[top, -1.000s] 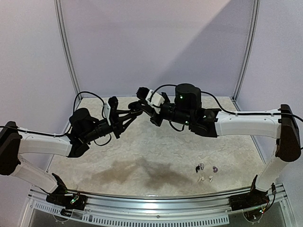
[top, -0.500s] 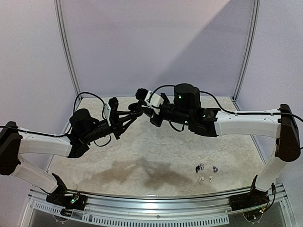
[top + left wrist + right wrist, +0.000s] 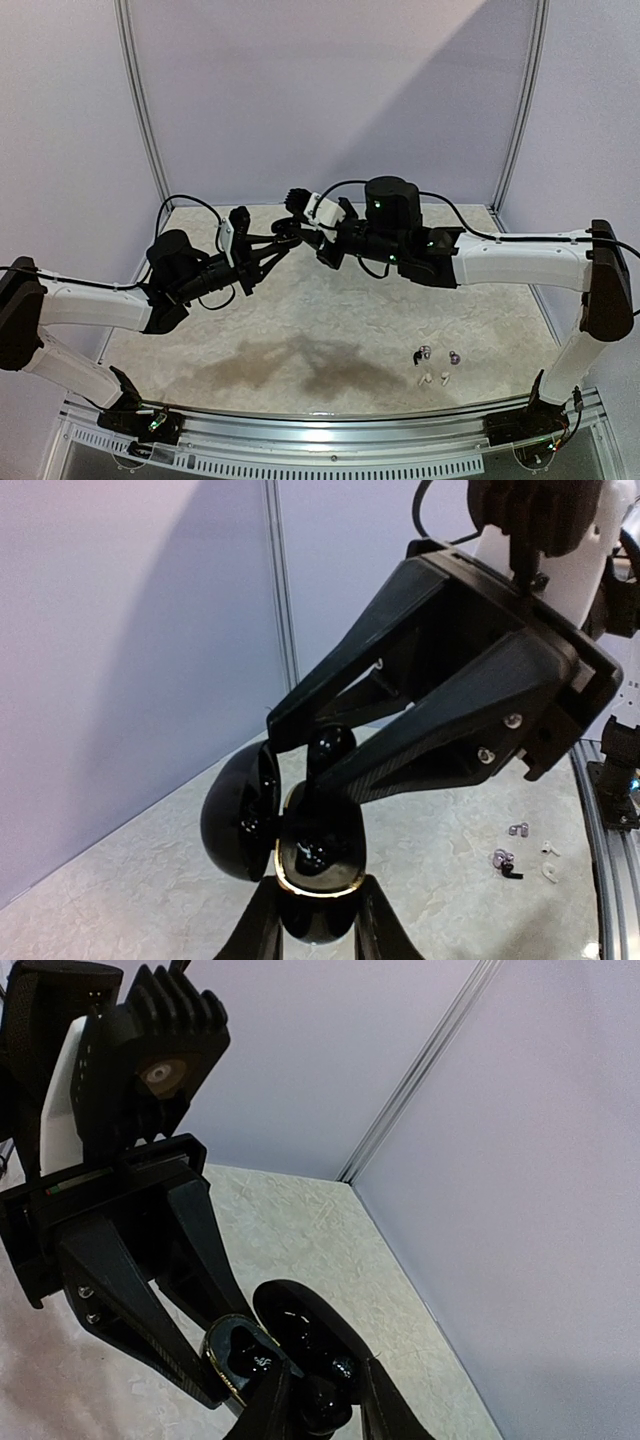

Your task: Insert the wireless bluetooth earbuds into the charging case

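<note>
A black earbud [image 3: 330, 748] is at the open case [image 3: 318, 865]; five earbuds [image 3: 436, 366] wait on the table [image 3: 330, 310], lower right.
Mid-frame, the left gripper [image 3: 320, 900] pinches the case; the right gripper [image 3: 323, 1385] reaches in, black earbud between its fingers (gripped or not, I cannot tell).

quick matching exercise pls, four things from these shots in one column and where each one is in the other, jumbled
1 charging case
2 black earbud
3 white earbuds
4 purplish earbuds

a lying on the table, nearest its front edge
b held in the right gripper, over the open case
c lying just behind the white pair
d gripped by the left gripper, lid open

Pairs: 1-d, 2-b, 3-a, 4-c
</note>
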`<action>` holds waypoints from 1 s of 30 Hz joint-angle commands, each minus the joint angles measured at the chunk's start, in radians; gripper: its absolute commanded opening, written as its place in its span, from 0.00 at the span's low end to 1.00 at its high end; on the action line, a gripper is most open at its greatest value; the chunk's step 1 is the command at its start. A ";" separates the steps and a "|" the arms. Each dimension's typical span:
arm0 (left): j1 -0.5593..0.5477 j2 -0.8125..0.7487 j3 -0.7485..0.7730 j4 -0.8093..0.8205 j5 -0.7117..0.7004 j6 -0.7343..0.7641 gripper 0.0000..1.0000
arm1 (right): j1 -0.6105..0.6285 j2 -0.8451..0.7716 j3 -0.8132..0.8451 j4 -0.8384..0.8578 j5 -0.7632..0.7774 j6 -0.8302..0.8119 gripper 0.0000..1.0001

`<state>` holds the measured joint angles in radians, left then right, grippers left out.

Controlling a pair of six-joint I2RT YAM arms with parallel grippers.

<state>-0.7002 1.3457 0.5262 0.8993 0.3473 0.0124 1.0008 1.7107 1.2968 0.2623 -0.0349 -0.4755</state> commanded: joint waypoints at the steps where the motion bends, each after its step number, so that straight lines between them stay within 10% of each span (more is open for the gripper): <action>1: -0.012 -0.016 0.009 0.039 0.016 -0.009 0.00 | -0.003 0.021 0.017 -0.045 0.019 0.006 0.25; 30: -0.012 -0.026 -0.005 0.016 -0.026 -0.130 0.00 | -0.005 -0.021 0.095 -0.121 -0.052 0.071 0.53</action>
<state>-0.7002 1.3411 0.5262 0.8997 0.3386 -0.0921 1.0000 1.7149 1.3651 0.1780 -0.0605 -0.4229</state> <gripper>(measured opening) 0.202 0.519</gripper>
